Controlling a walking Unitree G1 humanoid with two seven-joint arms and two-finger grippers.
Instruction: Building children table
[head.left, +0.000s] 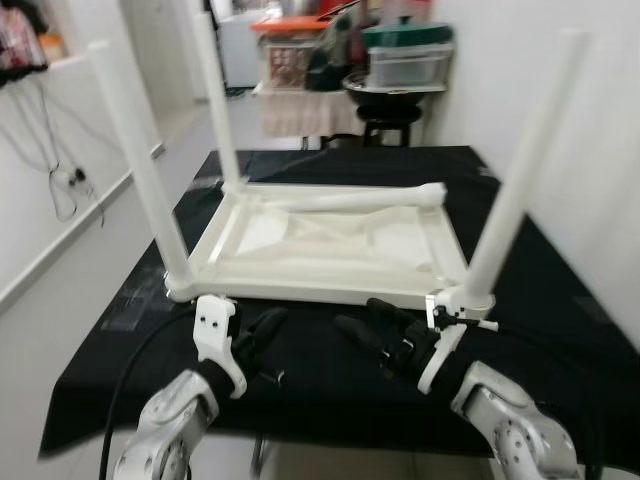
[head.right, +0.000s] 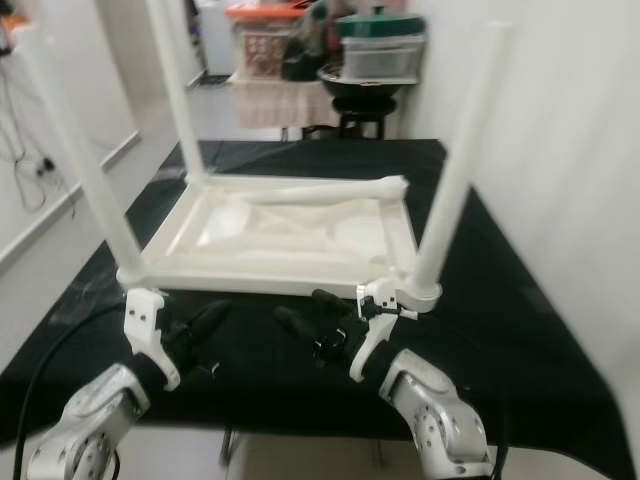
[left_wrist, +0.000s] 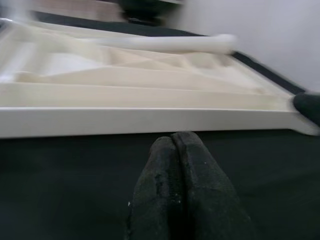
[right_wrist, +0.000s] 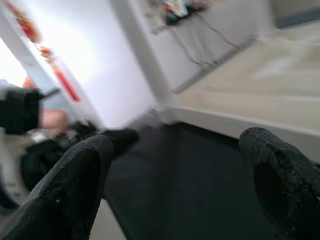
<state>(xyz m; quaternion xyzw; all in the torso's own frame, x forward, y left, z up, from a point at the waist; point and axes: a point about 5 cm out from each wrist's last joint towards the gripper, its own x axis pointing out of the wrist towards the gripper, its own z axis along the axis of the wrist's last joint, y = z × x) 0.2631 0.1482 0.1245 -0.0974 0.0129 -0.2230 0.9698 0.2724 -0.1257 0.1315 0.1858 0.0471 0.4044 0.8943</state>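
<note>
Tabletop (head.left: 330, 245) work sits just beyond your end effectors: the left end effector (head.left: 262, 335) has its fingers pressed together, the right end effector (head.left: 372, 325) has its fingers spread apart, and both hover empty over the black worktop (head.left: 560, 300) by the near edge. The upturned tabletop lies there with three legs (head.left: 525, 170) standing in its corners. A fourth leg (head.left: 350, 198) lies loose across the far side, so you probably have that one left to fit.
</note>
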